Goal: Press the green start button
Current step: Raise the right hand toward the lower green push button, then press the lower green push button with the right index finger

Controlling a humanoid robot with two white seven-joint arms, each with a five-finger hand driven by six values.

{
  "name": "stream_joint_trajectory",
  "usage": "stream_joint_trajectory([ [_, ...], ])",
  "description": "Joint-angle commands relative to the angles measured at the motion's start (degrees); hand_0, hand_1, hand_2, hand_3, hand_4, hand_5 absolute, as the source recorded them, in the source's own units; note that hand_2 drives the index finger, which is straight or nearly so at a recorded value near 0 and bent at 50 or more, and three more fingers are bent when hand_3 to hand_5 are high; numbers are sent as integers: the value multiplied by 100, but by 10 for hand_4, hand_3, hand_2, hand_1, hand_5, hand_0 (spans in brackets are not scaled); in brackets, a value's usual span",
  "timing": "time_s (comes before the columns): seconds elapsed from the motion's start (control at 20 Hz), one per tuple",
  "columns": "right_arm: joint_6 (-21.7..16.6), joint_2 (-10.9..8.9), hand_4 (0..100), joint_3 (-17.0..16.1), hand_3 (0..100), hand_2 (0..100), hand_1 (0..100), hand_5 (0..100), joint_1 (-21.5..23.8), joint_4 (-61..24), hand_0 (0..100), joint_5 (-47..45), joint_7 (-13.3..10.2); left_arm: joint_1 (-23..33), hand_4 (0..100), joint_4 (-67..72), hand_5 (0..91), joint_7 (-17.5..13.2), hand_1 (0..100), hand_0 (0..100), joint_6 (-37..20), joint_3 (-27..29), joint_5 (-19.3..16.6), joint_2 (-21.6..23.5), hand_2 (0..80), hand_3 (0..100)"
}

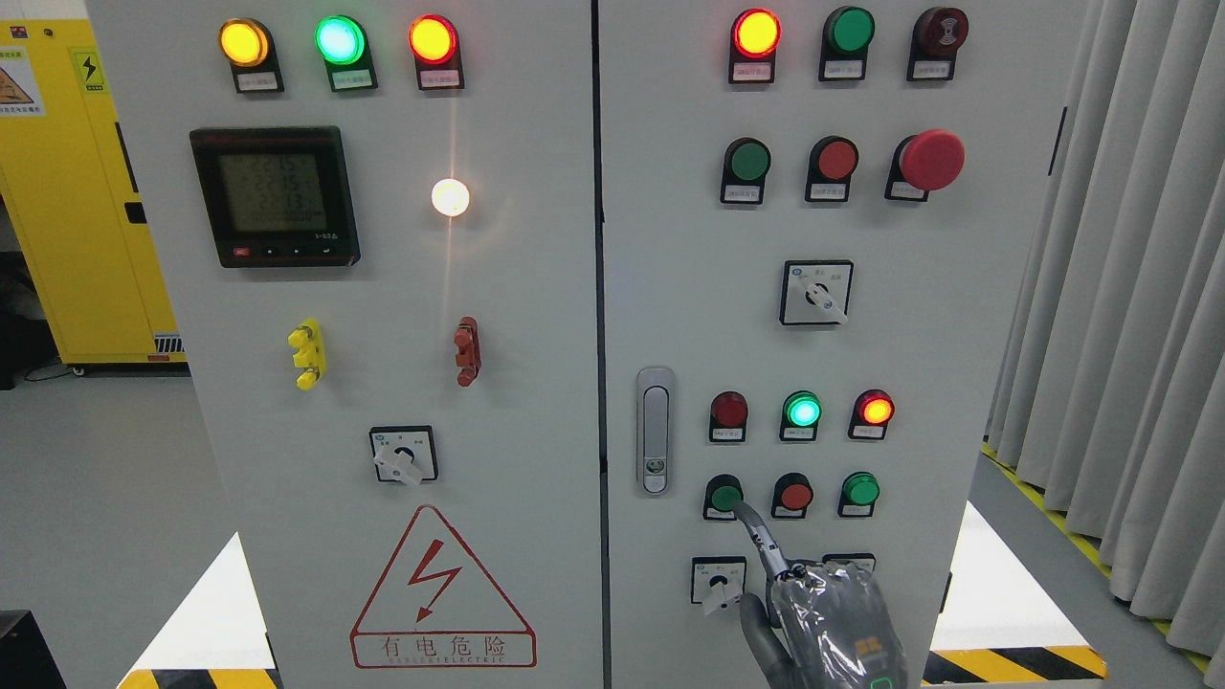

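My right hand (828,617), wrapped in clear plastic, rises from the bottom edge in front of the right cabinet door. Its index finger (756,531) points up and left, and the tip touches the lower edge of a green push button (724,497), the left one in the lowest button row. The other fingers are curled and hold nothing. Beside that button sit a red button (793,495) and a second green button (860,490). Above them a green lamp (802,411) is lit. My left hand is out of view.
A door latch (655,431) stands left of the button row. A rotary switch (718,580) sits just left of my hand. Higher up are a selector switch (816,293) and a red mushroom button (930,160). Grey curtains (1129,287) hang at the right.
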Motion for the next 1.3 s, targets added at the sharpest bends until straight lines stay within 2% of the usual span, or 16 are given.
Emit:
stream_joint_trajectory([
  [0.0,3,0,971,142,897,0,994,996,-74,120,721,25,3,9,0,2,0,-3,556,120,2,0,0,0,0,0],
  [1.25,21,0,975,89,901,0,988,996,-241,568,749,-89,12,0,0,2,0,-3,556,120,2,0,0,0,0,0],
])
